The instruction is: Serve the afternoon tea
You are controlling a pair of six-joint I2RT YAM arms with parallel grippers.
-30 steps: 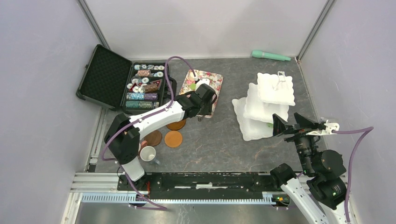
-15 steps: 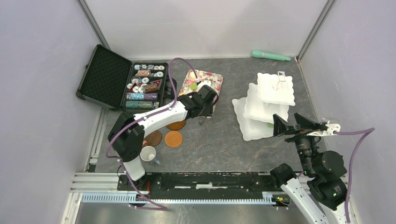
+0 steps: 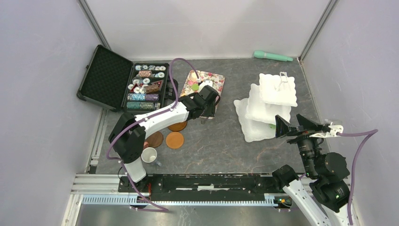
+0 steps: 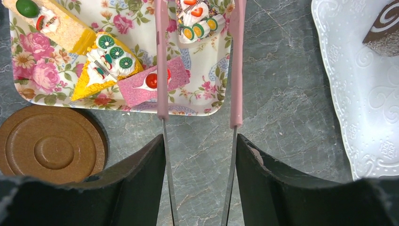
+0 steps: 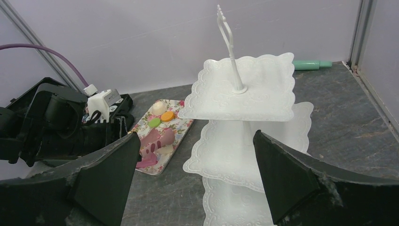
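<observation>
My left gripper [image 3: 207, 106] [image 4: 200, 139] grips pink-tipped metal tongs [image 4: 162, 70], held spread over the near edge of the floral tray [image 4: 197, 101]. A white pastry [image 4: 197, 19] lies between the tong tips, and a pink cherry-topped slice [image 4: 141, 87] lies under the left tip. A yellow wedge [image 4: 106, 61] lies beside it. The white three-tier stand [image 3: 270, 101] [image 5: 254, 84] holds a brown pastry [image 4: 383, 28] on its lowest tier. My right gripper [image 3: 294, 126] [image 5: 195, 136] is open and empty, in front of the stand. Three brown saucers [image 3: 175, 140] and one white mug [image 3: 149, 154] sit near the left arm's base.
An open black case of poker chips [image 3: 146, 87] lies at the back left, close beside the tray [image 3: 214, 77]. A green cylinder [image 3: 273, 56] lies against the back wall. Pale lavender walls close in on both sides.
My left arm has shifted slightly to the right and toward the tray with the tongs. The right arm has not moved.
</observation>
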